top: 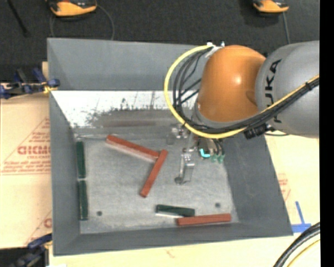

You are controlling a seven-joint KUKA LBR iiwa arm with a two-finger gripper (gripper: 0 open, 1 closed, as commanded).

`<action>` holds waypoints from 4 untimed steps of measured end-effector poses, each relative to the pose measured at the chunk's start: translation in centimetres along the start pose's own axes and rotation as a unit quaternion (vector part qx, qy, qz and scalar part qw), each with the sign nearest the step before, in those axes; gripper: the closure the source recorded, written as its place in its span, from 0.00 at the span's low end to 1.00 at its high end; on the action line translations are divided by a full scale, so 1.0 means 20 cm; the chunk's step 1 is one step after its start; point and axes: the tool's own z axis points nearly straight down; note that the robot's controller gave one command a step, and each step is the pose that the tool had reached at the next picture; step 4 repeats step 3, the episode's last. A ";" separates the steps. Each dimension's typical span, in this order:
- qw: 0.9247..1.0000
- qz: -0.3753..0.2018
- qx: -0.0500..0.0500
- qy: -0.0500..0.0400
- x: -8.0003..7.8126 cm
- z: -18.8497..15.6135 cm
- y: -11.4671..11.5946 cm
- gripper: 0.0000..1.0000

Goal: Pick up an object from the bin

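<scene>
Slanted red bar (153,174) lay on the floor of the bin (256,177), just left of the fingers (183,171) and apart from them. Whether the fingers stood wide or narrow could not be told. A second red bar (132,147) met its upper end, further left. Below the fingers, a dark green bar (175,210) and a third red bar (204,219) lay by the front wall. Two green bars (80,160) lay well off to the left.

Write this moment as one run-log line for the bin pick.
gripper: over bin floor, mid-right | nearest: slanted red bar, beside it, apart | also near: dark green bar, toward near wall | held: nothing seen
</scene>
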 end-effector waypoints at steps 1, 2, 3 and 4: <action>0.998 -0.067 0.001 -0.001 -0.28 0.65 -0.10 0.00; 0.998 -0.066 0.000 -0.004 -0.29 0.63 -0.10 1.00; 0.977 -0.214 0.002 -0.007 -0.30 0.02 -0.09 1.00; 0.977 -0.214 0.002 -0.007 -0.30 0.02 -0.09 1.00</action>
